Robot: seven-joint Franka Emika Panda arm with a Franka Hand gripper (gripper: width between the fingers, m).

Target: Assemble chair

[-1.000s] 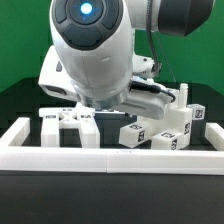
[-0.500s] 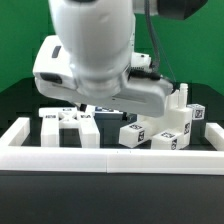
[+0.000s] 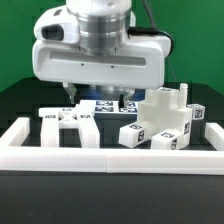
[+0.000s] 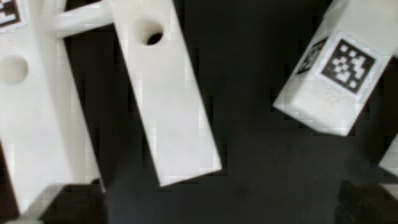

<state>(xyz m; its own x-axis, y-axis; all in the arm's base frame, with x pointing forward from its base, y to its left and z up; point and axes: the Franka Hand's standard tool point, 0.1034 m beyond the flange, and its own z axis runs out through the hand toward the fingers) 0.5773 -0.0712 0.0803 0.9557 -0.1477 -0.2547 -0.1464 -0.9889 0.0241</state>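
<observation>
The chair lies in loose white parts. A left group of bars [image 3: 66, 124] and a right cluster of tagged blocks with a stepped piece [image 3: 165, 122] lie behind the front rail. My gripper [image 3: 97, 97] hangs under the large white wrist, above the gap between the two groups. In the wrist view a long white bar with a hole [image 4: 169, 100] lies below the gripper [image 4: 214, 206]. Another white part [image 4: 36, 110] lies beside the bar, and a tagged block [image 4: 338, 72] lies on the other side. The dark fingertips [image 4: 71, 205] stand wide apart with nothing between them.
A long white border rail [image 3: 110, 158] runs along the front with raised ends at both sides. The marker board [image 3: 101, 108] lies flat behind the parts, under the gripper. The table is black, with a green backdrop behind it.
The wrist has turned and shifted slightly toward the exterior view's left, so it now faces squarely over the middle between the part groups. The parts have not moved.
</observation>
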